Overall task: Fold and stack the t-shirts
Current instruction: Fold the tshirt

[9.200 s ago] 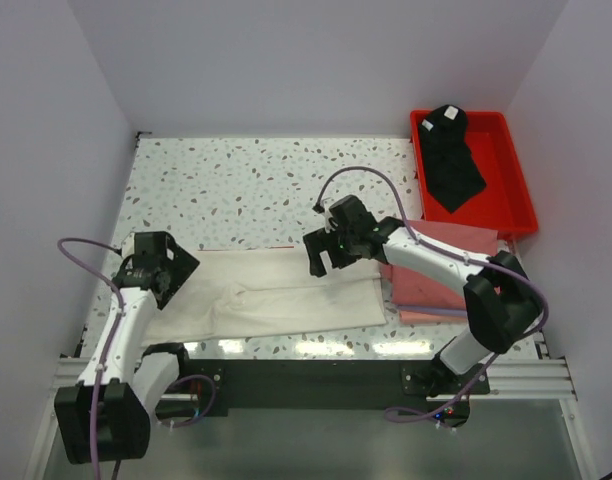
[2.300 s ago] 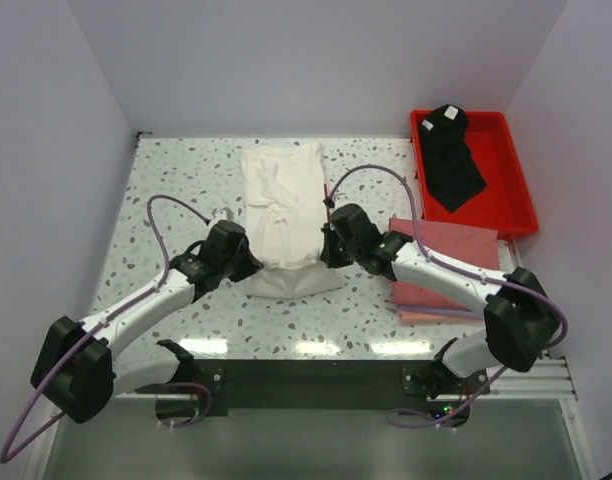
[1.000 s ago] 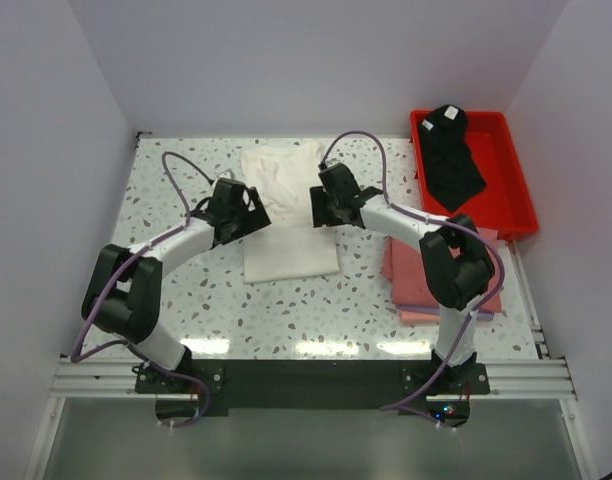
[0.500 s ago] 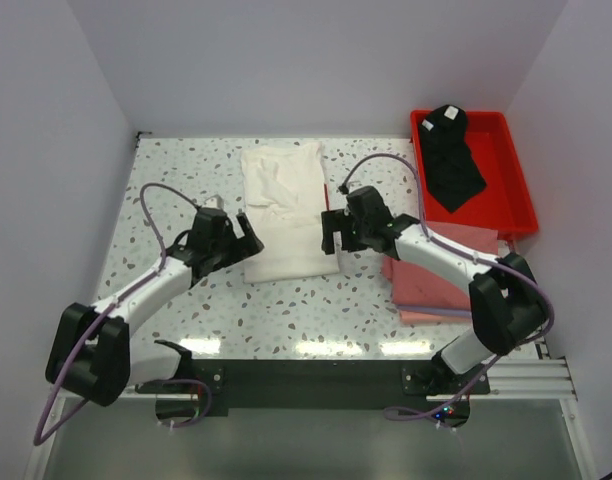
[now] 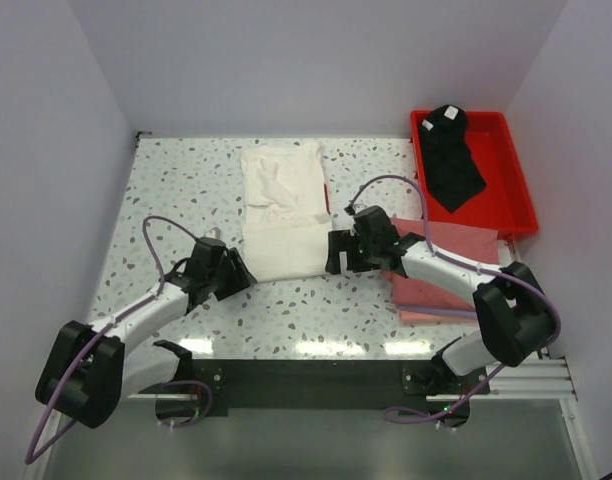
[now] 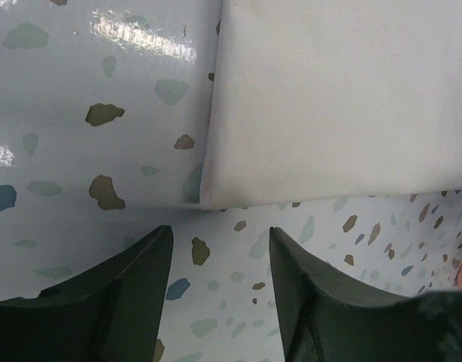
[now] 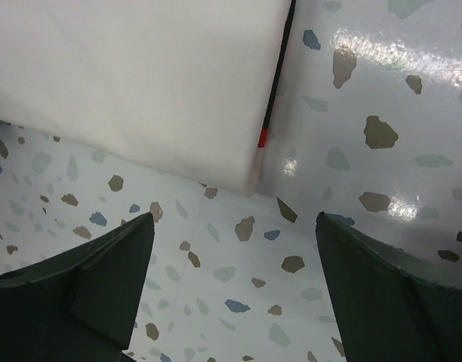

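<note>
Well, from above, the white t-shirt [image 5: 284, 215] lies partly folded mid-table, with the pink ones [image 5: 456, 240] to its right. Left wrist view: the left gripper [image 6: 220, 240] is part open, holding nothing, at the shirt's corner. Right wrist view: the right gripper [image 7: 232, 226] is wide open and empty. A pinch could catch only one layer and spoil the fold. The cloth is soft and smooth, the table [image 7: 367, 113] shiny and speckled.

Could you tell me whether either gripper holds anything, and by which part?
Nothing is held: the left gripper and right gripper stand open, just short of the near corners of the white t-shirt.
</note>
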`<control>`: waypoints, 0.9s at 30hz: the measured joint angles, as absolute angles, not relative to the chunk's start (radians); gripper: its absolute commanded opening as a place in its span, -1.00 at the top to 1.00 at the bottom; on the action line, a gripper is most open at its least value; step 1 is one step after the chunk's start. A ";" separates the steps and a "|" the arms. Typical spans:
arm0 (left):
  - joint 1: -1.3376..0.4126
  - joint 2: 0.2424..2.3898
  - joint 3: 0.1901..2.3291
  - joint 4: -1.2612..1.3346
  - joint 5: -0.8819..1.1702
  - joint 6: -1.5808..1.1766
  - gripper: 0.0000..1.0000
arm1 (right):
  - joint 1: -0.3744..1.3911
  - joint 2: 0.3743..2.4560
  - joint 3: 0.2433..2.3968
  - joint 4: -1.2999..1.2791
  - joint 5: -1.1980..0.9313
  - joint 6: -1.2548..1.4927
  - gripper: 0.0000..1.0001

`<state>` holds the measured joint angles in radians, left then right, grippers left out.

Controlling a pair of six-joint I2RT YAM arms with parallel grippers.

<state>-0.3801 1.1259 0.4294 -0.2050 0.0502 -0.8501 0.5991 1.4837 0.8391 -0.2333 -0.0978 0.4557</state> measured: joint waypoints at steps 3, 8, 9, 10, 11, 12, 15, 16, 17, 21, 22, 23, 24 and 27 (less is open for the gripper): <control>-0.381 1.143 0.427 -0.198 0.057 -0.856 0.15 | 0.599 1.484 0.838 -0.222 -0.097 0.469 -0.70; -0.380 1.190 0.429 -0.179 0.077 -0.855 0.56 | 0.599 1.497 0.838 -0.220 -0.096 0.495 -0.34; -0.381 1.200 0.430 -0.172 0.080 -0.854 0.61 | 0.599 1.503 0.838 -0.220 -0.096 0.500 -0.31; -0.381 1.209 0.430 -0.165 0.089 -0.852 0.70 | 0.599 1.508 0.837 -0.220 -0.096 0.507 -0.26; -0.381 1.215 0.430 -0.157 0.094 -0.851 0.74 | 0.599 1.514 0.837 -0.219 -0.096 0.514 -0.21; -0.381 1.220 0.430 -0.152 0.098 -0.850 0.79 | 0.599 1.517 0.835 -0.216 -0.097 0.517 -0.20; -0.381 1.228 0.430 -0.147 0.101 -0.846 1.00 | 0.599 1.525 0.830 -0.209 -0.096 0.532 -0.15; -0.381 1.228 0.430 -0.147 0.101 -0.845 1.00 | 0.599 1.532 0.830 -0.205 -0.096 0.536 -0.14; -0.381 1.228 0.430 -0.146 0.101 -0.845 1.00 | 0.599 1.541 0.830 -0.198 -0.097 0.540 -0.12; -0.381 1.228 0.430 -0.146 0.100 -0.845 1.00 | 0.599 1.584 0.830 -0.174 -0.097 0.553 -0.06; -0.381 1.228 0.430 -0.146 0.100 -0.845 1.00 | 0.599 1.599 0.830 -0.168 -0.097 0.557 0.00; -0.381 1.228 0.430 -0.146 0.099 -0.844 1.00 | 0.599 1.607 0.830 -0.165 -0.098 0.558 0.03; -0.381 1.228 0.430 -0.146 0.098 -0.843 1.00 | 0.599 1.615 0.830 -0.160 -0.099 0.562 0.06; -0.381 1.228 0.430 -0.141 0.093 -0.833 1.00 | 0.599 1.623 0.830 -0.144 -0.105 0.568 0.20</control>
<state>-0.3809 1.2278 0.4301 -0.1406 0.0925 -0.8330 0.5991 1.6234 0.8303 -0.1444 -0.1047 0.5678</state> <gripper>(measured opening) 0.013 0.430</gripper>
